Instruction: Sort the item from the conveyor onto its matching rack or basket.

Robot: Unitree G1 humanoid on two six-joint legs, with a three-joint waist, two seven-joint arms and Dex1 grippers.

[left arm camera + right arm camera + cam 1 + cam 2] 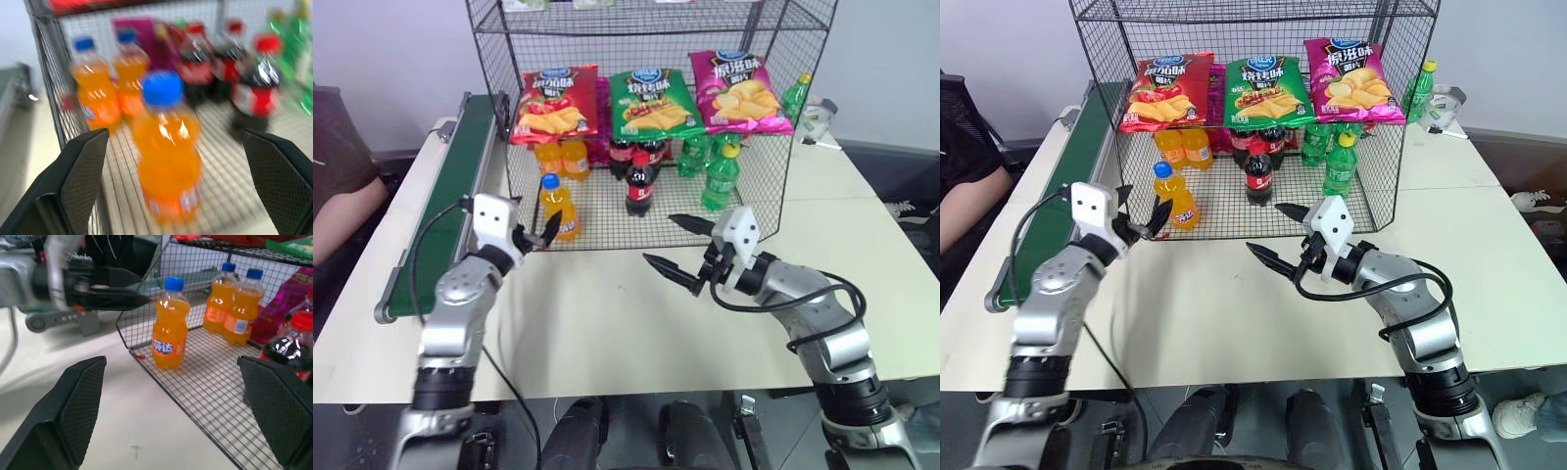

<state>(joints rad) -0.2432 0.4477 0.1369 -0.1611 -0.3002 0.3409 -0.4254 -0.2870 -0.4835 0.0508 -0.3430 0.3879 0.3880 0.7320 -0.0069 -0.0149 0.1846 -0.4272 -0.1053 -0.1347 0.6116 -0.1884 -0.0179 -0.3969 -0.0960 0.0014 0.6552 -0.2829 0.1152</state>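
A: Conveyor (450,196) first, far left: a dark green belt with grey side rails running away along the table's (607,323) left edge. A person's arm in a dark sleeve (337,186) rests beside it, off the table.

B: And the left gripper (533,235)?

A: It hovers just right of the belt at the front left corner of the rack (646,117), pointing toward the orange soda bottle (558,206). Its jaws stand wide apart with nothing between them. In the left wrist view the bottle sits ahead of the two black fingers (83,171), touching neither.

B: So where is the bottle?

A: Upright on the bottom wire shelf, near the front left corner, blue cap up. Two more orange bottles (561,157) stand behind it, deeper in.

B: Moving right?

A: Cola bottles (641,181) with red caps in the middle of that shelf, then green bottles (720,176) with yellow caps. Above them three crisp bags lean side by side: red (555,103), green (651,101), pink (736,91).

B: The right gripper (680,250)?

A: It hangs over the bare table in front of the rack, pointing left toward the orange bottle but well apart from it. Its jaws are spread wide and empty too.
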